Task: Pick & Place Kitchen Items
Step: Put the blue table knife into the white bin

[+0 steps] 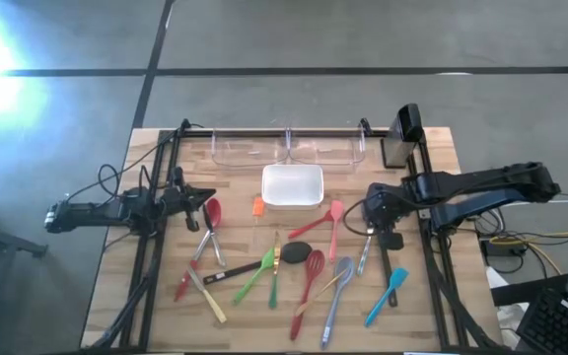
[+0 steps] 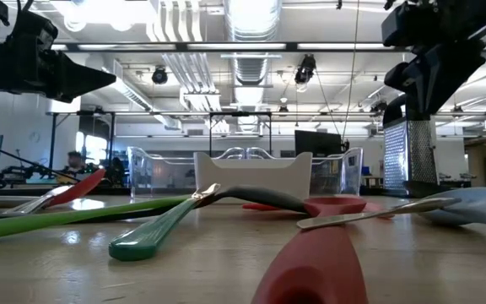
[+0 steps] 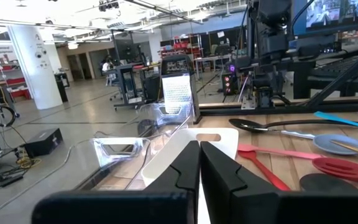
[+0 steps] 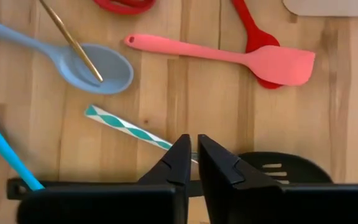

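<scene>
High view, no legible writing, utensils [image 1: 284,271] scattered, butcher-block table [image 1: 432,296]

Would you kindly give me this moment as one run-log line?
left gripper: shut, empty, above table's left side | right gripper: nearly shut, empty, over teal-striped utensil | white dish: empty

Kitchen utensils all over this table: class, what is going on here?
A two-armed robot is sorting scattered utensils on a wooden table. The right gripper hovers over a teal-and-white striped handle, jaws almost together, holding nothing. The left gripper waits shut at the table's left side. The clear bins and white dish hold nothing visible.
</scene>
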### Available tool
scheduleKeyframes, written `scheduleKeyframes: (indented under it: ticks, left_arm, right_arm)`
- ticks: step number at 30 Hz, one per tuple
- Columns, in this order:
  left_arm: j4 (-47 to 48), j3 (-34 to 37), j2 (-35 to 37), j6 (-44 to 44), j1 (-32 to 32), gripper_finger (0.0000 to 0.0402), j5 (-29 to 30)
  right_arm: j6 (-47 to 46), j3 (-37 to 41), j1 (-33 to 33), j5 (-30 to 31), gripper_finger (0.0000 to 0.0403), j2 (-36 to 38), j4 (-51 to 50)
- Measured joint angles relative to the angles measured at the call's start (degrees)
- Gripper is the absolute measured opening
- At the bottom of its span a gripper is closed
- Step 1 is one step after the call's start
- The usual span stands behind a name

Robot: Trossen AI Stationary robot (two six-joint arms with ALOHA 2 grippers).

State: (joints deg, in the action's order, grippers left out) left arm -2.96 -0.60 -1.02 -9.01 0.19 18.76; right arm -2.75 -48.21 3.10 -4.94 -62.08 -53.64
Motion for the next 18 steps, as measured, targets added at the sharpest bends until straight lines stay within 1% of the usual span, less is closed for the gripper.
scheduleKeyframes:
  ticks: [4,10,14,18]
  left_arm:
    - [0.0,0.0,0.0,-0.01,-0.02,0.0018,0.0]
    - [-0.02,0.0,0.0,-0.01,0.0,0.0017,0.0]
    - [0.0,0.0,0.0,-0.01,-0.02,0.0018,-0.02]
    - [0.0,0.0,0.0,-0.01,-0.02,0.0016,-0.02]
  right_arm:
    - [1.59,0.0,0.03,0.32,0.0077,-0.84,0.0]
    - [6.48,0.24,0.03,0.61,0.0143,-3.01,0.03]
    - [7.46,1.2,0.01,0.6,0.0168,-5.47,0.16]
    - [7.64,2.21,0.05,0.55,0.0178,-9.37,0.24]
